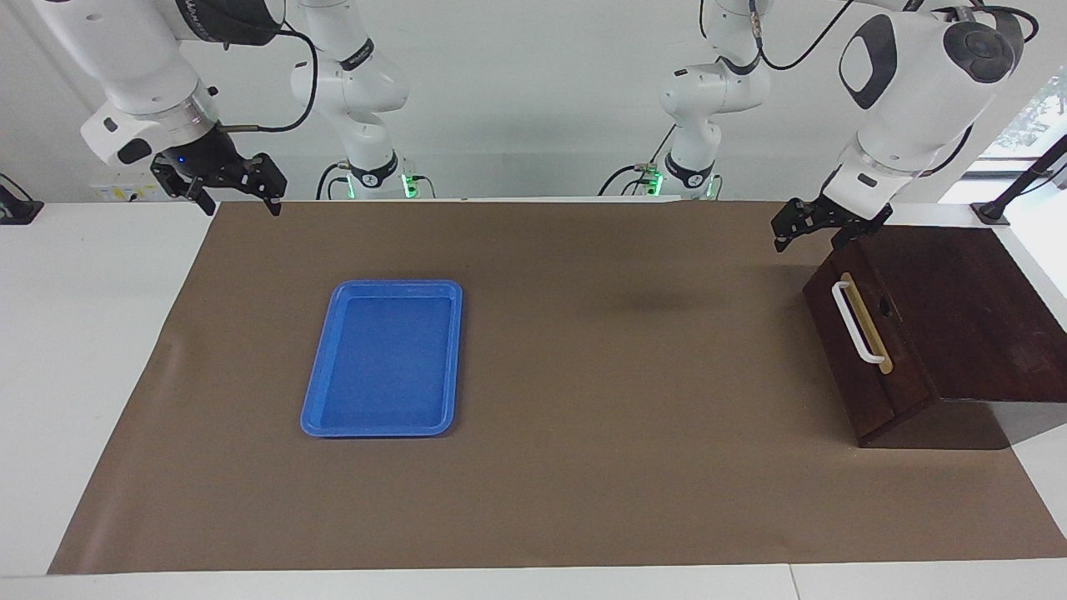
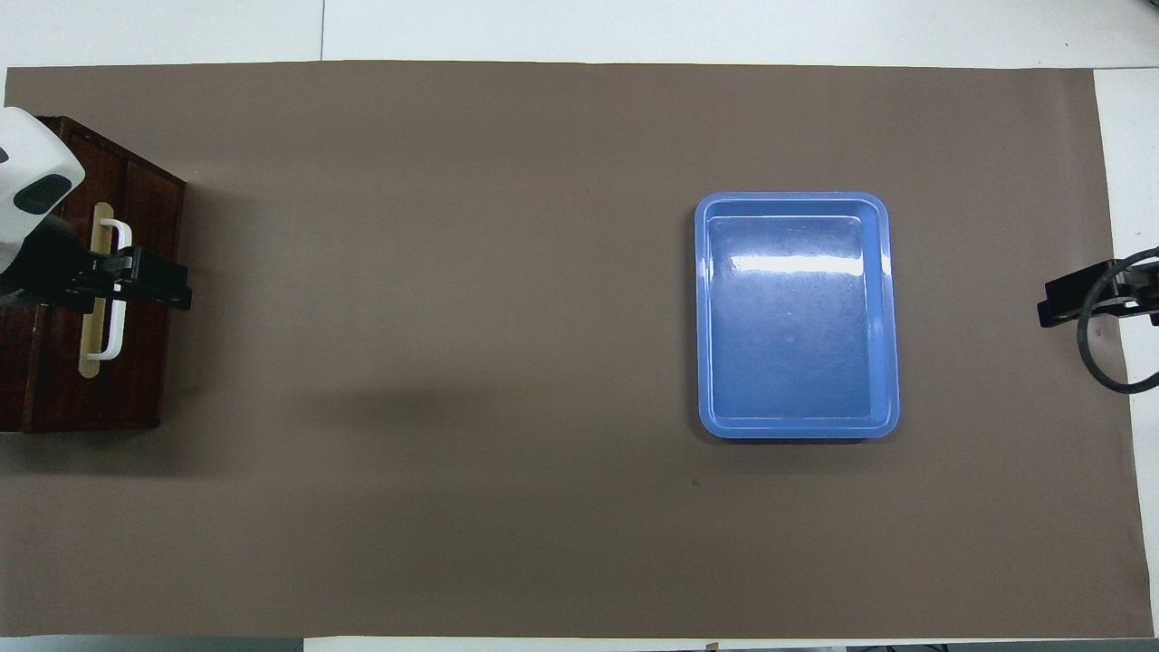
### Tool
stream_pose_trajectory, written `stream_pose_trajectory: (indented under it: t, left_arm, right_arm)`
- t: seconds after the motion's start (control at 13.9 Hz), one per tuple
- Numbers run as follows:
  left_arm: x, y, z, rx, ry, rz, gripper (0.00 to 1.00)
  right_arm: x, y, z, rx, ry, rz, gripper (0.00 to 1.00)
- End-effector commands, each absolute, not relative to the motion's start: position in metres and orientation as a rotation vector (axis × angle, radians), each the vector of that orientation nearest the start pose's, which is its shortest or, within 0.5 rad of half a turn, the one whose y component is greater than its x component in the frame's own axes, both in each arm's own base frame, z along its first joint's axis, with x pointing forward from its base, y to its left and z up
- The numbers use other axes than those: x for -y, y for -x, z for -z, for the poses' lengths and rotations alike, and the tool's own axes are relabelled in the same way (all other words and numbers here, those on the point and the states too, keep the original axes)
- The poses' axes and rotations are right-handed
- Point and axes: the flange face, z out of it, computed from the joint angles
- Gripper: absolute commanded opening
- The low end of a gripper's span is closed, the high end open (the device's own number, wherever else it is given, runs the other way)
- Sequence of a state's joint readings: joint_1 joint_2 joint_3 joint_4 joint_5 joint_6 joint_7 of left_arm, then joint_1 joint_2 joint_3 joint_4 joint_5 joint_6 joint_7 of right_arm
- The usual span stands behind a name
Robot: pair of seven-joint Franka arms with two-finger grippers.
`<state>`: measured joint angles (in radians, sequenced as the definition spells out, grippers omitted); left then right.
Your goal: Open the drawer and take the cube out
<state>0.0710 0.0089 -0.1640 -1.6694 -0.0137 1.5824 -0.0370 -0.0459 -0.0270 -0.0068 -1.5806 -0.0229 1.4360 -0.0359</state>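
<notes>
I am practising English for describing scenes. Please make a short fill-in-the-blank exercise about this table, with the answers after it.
1. The drawer is ____.
2. The handle on the drawer is ____ in colour.
3. The blue tray holds ____.
4. The left claw hangs over the box; the ____ claw waits at the table's edge.

Answers: shut; white; nothing; right

The drawer (image 1: 867, 333) sits closed, its inside hidden; the wooden box (image 1: 959, 308) runs off the view's edge.
</notes>
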Motion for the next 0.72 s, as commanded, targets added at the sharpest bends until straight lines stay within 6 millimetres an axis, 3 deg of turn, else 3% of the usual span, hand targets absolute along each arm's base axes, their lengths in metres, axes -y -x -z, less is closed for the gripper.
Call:
stream_pose_trajectory:
  t: [0.0, 0.36, 0.65]
  left_arm:
    - [0.052, -0.546, -0.579, -0.105, 3.148, -0.161, 1.00]
    - [0.050, -0.549, -0.580, -0.105, 3.145, -0.117, 1.00]
    - [0.050, -0.559, -0.554, -0.203, 3.015, -0.051, 1.00]
  right_arm:
    - [0.034, -0.529, -0.626, -0.004, 3.163, -0.168, 1.00]
    - [0.034, -0.529, -0.626, -0.004, 3.163, -0.168, 1.00]
    - [0.034, -0.529, -0.626, -0.004, 3.163, -0.168, 1.00]
